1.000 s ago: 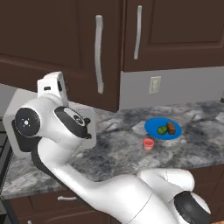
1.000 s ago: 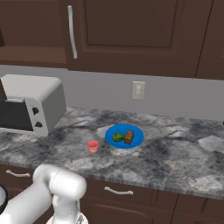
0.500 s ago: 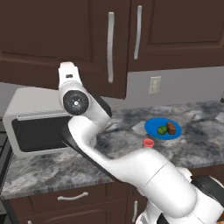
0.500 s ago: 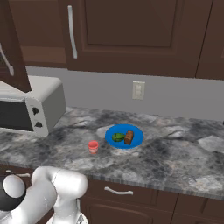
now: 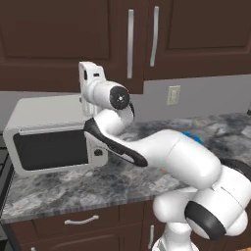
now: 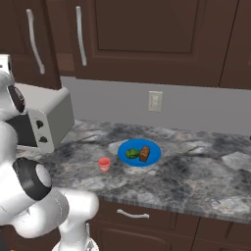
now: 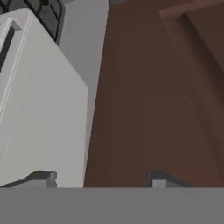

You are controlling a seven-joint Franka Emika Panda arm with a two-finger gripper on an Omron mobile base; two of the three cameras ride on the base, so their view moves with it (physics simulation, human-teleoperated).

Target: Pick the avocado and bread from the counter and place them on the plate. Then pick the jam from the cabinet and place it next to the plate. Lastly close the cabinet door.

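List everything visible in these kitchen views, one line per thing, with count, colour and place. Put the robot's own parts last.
Flat round blue plate: one, bright blue, on the counter below the wall outlet.
Small round green avocado: one, green, on the plate's left part.
Small brown oblong bread loaf: one, brown, on the plate, right of the avocado.
Small squat red-lidded jam jar: one, red and pinkish, on the counter left of the plate.
Boxy white microwave: one, white with a dark door, on the counter's left end.
Marbled stone counter: one, grey and white, over brown drawers.
Dark wooden wall cabinet: one, dark brown, above the counter, left door partly open.
White wall outlet: one, on the grey backsplash.
Gripper: one, dark tips apart, holding nothing, facing the cabinet beside the microwave.
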